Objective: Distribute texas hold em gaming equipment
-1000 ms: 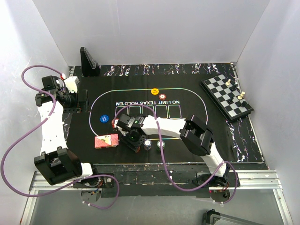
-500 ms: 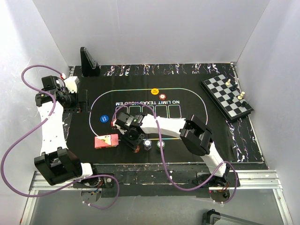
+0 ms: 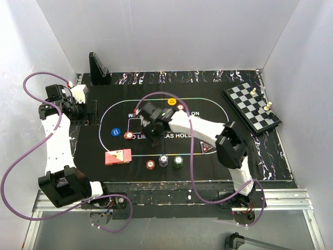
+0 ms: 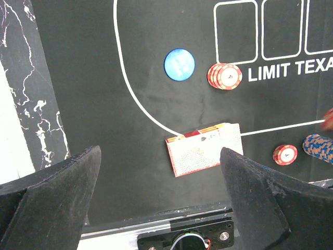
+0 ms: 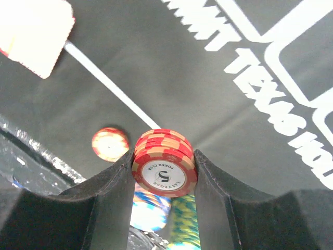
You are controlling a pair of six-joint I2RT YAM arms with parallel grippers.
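While the right gripper (image 5: 164, 159) hangs over the mat (image 5: 171, 67) lettering, I note its fingers clamped on a stack of red chips (image 5: 164, 169). The left gripper (image 4: 158, 151) is spread wide with nothing in it, over the left edge of the mat. A second red stack (image 4: 225, 76) lies just beside the blue disc (image 4: 179, 64). A lone red chip (image 3: 150, 164) sits near the front edge.

the scene is lit evenly and brightly with faint shadows; in the right wrist view the playing cards (image 5: 34, 34) are overexposed.
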